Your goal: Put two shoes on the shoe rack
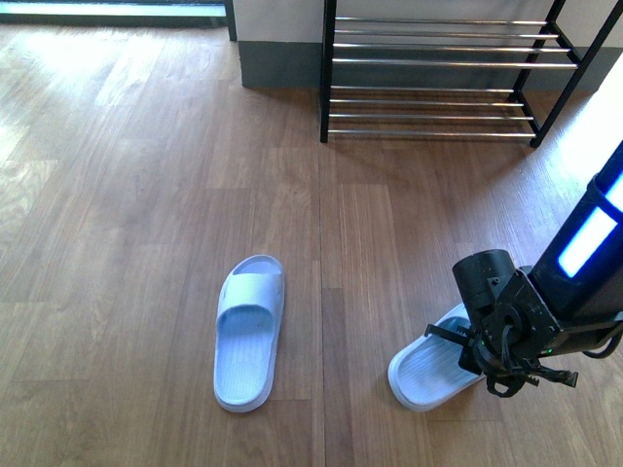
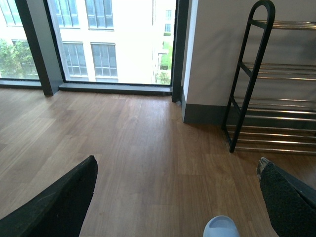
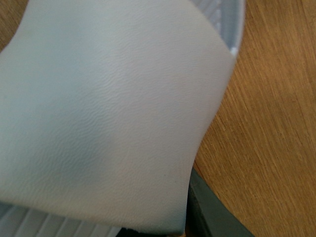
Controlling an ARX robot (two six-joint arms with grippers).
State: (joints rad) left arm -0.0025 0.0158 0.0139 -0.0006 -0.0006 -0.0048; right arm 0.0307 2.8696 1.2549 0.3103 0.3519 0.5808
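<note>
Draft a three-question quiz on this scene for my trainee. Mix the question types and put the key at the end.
1. True or false: in the front view, the shoe rack holds no shoes.
2. Multiple choice: the right gripper is down at A) the slide on the robot's left, B) the slide on the robot's right, C) the shoe rack.
3. Short answer: going by the left wrist view, is the left gripper open or shut?

Key: 1 true; 2 B; 3 open, its fingers stand wide apart and grip nothing.
</note>
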